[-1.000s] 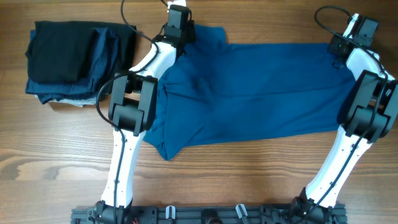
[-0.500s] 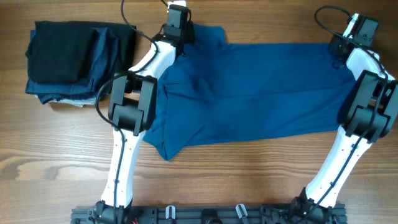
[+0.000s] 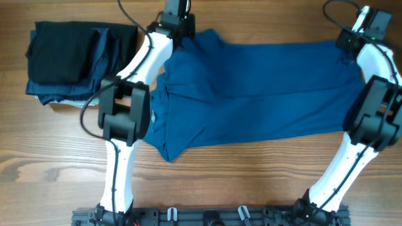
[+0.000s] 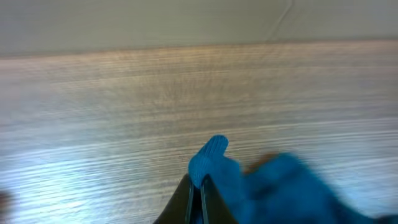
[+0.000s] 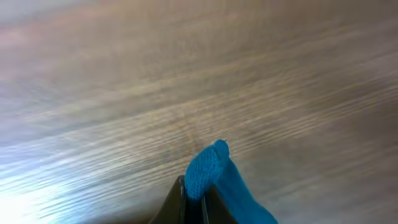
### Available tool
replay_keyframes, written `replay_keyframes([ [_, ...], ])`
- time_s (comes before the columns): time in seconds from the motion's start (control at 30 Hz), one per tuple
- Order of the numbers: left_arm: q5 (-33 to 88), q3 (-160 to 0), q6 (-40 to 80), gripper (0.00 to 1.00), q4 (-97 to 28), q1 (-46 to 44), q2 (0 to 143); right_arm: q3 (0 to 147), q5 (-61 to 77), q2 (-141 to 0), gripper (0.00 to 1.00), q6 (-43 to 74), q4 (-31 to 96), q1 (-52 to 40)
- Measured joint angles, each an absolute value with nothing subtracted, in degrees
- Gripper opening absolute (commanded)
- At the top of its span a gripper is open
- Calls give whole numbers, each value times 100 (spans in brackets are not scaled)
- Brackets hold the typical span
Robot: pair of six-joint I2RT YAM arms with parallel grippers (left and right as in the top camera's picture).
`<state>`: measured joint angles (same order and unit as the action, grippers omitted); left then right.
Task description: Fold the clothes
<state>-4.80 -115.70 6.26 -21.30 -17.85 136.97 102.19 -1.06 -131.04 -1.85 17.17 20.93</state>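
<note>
Overhead: left gripper [image 4: 200,182] and right gripper [image 5: 198,185] each clench a far corner of the blue polo shirt [image 3: 264,94] spread between them.

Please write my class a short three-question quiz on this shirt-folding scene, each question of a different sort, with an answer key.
1. True or false: the left gripper is shut on a pinch of the blue shirt.
2. Where does the pile of dark clothes lie? A: on the table, on the left gripper's side of the shirt. B: on top of the shirt. C: beside the right gripper.
3. Fill in: in the overhead view, the right gripper holds the shirt at its ____ edge (top or bottom).
Key: 1 true; 2 A; 3 top.
</note>
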Motion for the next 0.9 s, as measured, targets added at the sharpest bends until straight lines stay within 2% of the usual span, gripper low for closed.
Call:
replay_keyframes([
  [0.2,-460,-11570,602,4,-2926,-1785,13043,10221,-102,-12446,5,-187,2554,2093],
  [0.53,-462,-11566,652,4,-5192,-1811,12337,10237,-154,-12171,4,-268,4764,2185],
  [0.9,-86,-11568,1164,4,-6945,-2305,11459,10237,-217,-11614,4,-270,5642,2773],
])
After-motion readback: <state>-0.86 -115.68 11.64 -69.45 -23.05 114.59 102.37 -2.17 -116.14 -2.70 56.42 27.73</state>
